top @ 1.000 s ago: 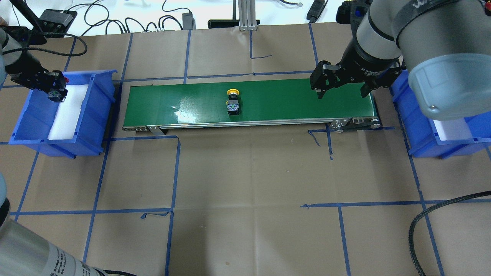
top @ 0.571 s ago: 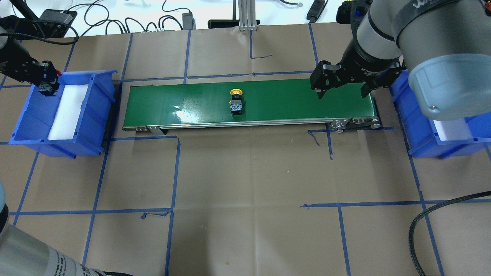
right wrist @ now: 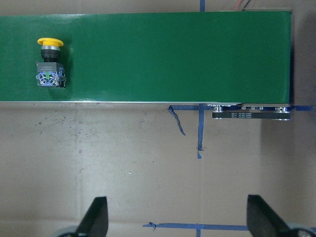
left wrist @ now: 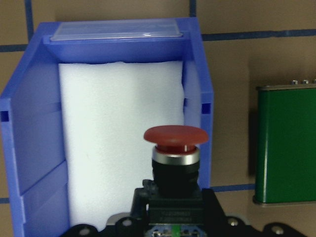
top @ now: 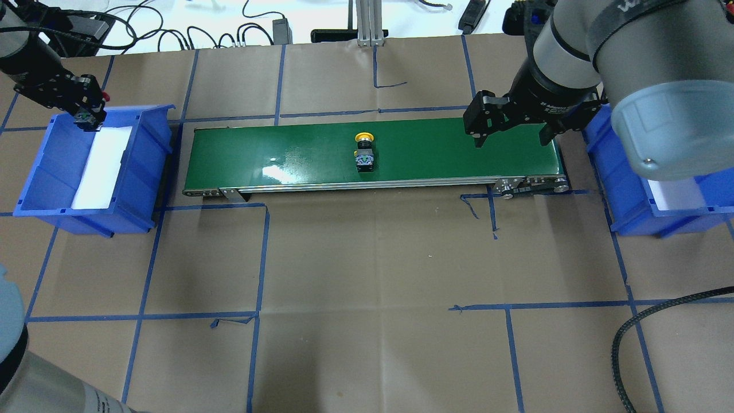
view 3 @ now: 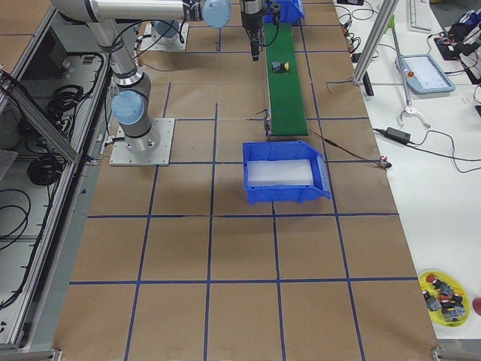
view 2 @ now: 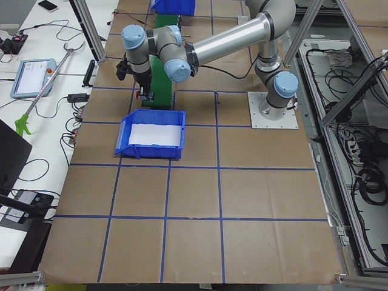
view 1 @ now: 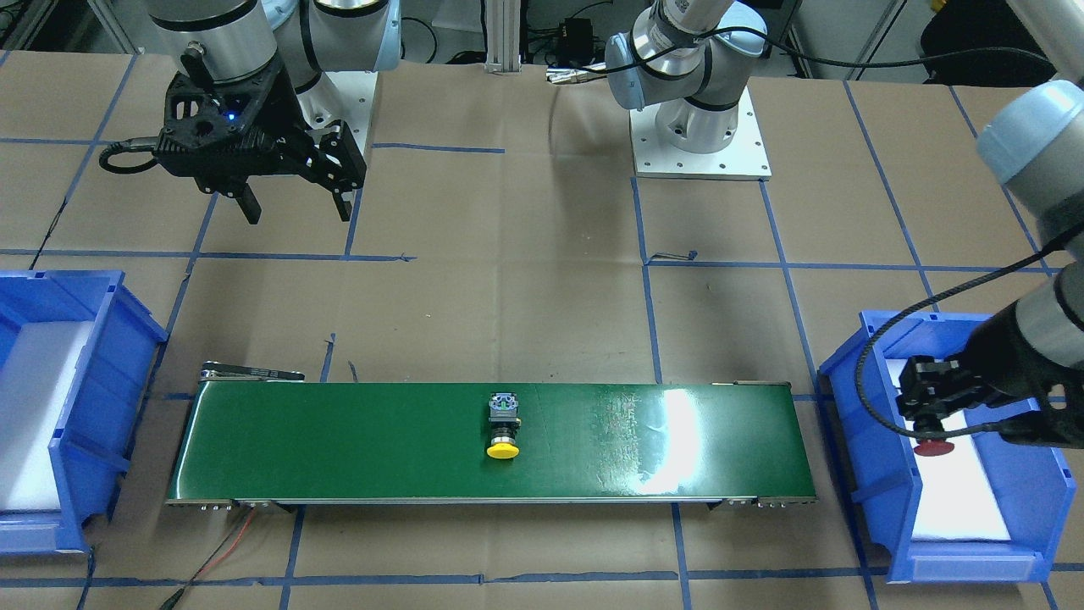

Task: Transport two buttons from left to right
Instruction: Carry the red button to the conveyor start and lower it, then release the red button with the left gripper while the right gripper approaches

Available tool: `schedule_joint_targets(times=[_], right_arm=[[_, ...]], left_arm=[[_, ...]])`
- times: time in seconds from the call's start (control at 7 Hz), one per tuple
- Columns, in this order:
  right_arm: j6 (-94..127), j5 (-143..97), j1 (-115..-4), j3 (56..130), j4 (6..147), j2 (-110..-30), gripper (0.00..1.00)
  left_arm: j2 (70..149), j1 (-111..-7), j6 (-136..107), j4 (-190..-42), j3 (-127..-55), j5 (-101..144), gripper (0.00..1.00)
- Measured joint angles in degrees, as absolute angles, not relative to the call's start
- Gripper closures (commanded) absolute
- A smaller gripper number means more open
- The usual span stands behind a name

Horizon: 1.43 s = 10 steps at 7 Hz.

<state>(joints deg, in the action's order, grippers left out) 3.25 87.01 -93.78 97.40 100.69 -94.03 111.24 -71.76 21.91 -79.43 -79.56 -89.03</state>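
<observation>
The yellow button (top: 364, 152) lies on its side on the green conveyor belt (top: 287, 155), near the middle; it also shows in the front view (view 1: 503, 428) and the right wrist view (right wrist: 49, 61). My left gripper (top: 86, 112) is shut on the red button (left wrist: 175, 143) and holds it above the far end of the left blue bin (top: 143, 166), red cap (view 1: 933, 446) pointing outward. My right gripper (top: 511, 140) is open and empty, hovering over the brown paper in front of the belt's right half, well right of the yellow button.
The right blue bin (top: 631, 212) with white foam stands just past the belt's right end, partly hidden by my right arm. The left bin holds only white foam (left wrist: 118, 138). Blue tape lines cross the brown paper. A black cable (top: 625, 332) lies front right.
The yellow button has travelled to the right along the belt. My left gripper, still holding the red button, has shifted toward the far end of the left bin. The right gripper has not moved.
</observation>
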Motion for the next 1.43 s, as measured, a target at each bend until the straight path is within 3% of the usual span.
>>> schedule_joint_targets(times=[0.43, 1.0, 1.14, 1.29, 1.43], right_arm=[[3.3, 87.0, -93.8, 97.5, 100.7, -94.0, 0.0], [3.3, 87.0, -93.8, 97.4, 100.7, -93.0, 0.0], [3.3, 87.0, -93.9, 97.2, 100.7, -92.7, 0.0], [3.3, 87.0, -93.9, 97.2, 100.7, -92.5, 0.0], [3.3, 87.0, -93.9, 97.2, 100.6, -92.5, 0.0]], left_arm=[[110.0, -79.6, 12.2, -76.7, -85.2, -88.9, 0.85], [112.3, -81.8, 9.2, -61.5, -94.6, -89.0, 0.83], [113.0, -81.8, 9.2, -58.6, -96.0, -89.0, 0.45], [113.6, -81.8, 9.1, -57.2, -96.5, -89.0, 0.0], [113.7, -81.8, 8.9, -56.7, -96.7, -89.0, 0.0]])
